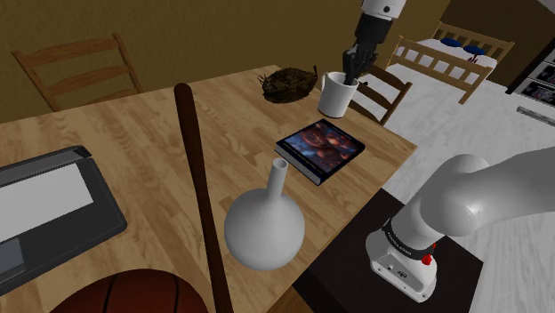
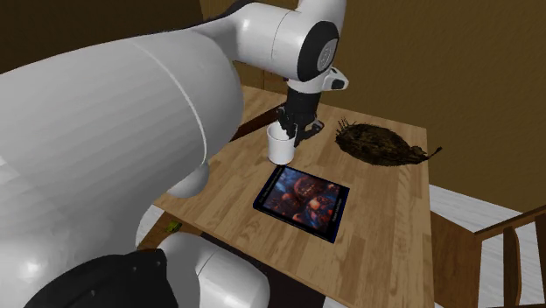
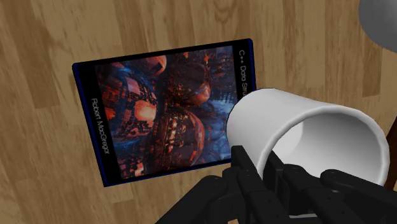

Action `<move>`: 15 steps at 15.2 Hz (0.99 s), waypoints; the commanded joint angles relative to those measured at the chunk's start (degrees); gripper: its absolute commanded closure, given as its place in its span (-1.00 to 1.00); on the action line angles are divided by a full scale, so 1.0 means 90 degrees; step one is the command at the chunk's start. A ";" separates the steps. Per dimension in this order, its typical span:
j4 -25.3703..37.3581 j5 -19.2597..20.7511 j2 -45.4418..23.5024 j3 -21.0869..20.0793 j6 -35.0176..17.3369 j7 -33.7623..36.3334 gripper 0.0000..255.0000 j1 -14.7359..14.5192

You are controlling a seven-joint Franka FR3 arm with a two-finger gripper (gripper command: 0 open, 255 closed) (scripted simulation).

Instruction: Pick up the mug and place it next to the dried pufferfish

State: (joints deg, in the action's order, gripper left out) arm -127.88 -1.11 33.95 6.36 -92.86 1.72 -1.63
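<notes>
Gripping plain white cylindrical mug (image 1: 336, 96) by its rim with all-black two-finger gripper (image 1: 350, 80); upright (long axis vertical, mouth facing up), near spiky brown dried pufferfish (image 1: 289, 84).

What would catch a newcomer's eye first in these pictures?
The black claw grips a white mug by its rim near the far corner of the table in the shoulder view. Beside the mug lie a book with a fiery red and blue cover and a dark, spiky dried pufferfish.

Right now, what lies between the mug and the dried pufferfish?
Nothing: the second exterior view shows bare tabletop between the mug, clasped by the gripper, and the dried pufferfish.
</notes>
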 commanded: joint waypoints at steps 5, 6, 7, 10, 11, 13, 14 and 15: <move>0.0763 0.0237 -0.0890 0.0680 -0.0100 -0.0840 1.00 0.0193; 0.0923 0.0252 -0.1066 0.0790 -0.0112 -0.0981 1.00 0.0219; 0.1091 0.0259 -0.1247 0.0898 -0.0121 -0.1122 1.00 0.0244; 0.1638 0.0234 -0.1820 0.1219 -0.0126 -0.1554 1.00 0.0319; 0.1837 0.0209 -0.2022 0.1322 -0.0119 -0.1701 1.00 0.0347; 0.2261 0.0132 -0.2443 0.1525 -0.0091 -0.2000 1.00 0.0409; 0.2487 0.0081 -0.2663 0.1624 -0.0068 -0.2152 1.00 0.0443; 0.2722 0.0020 -0.2889 0.1722 -0.0039 -0.2305 1.00 0.0481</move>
State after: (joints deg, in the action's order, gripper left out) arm -105.89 -0.35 10.38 20.75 -93.45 -17.26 2.31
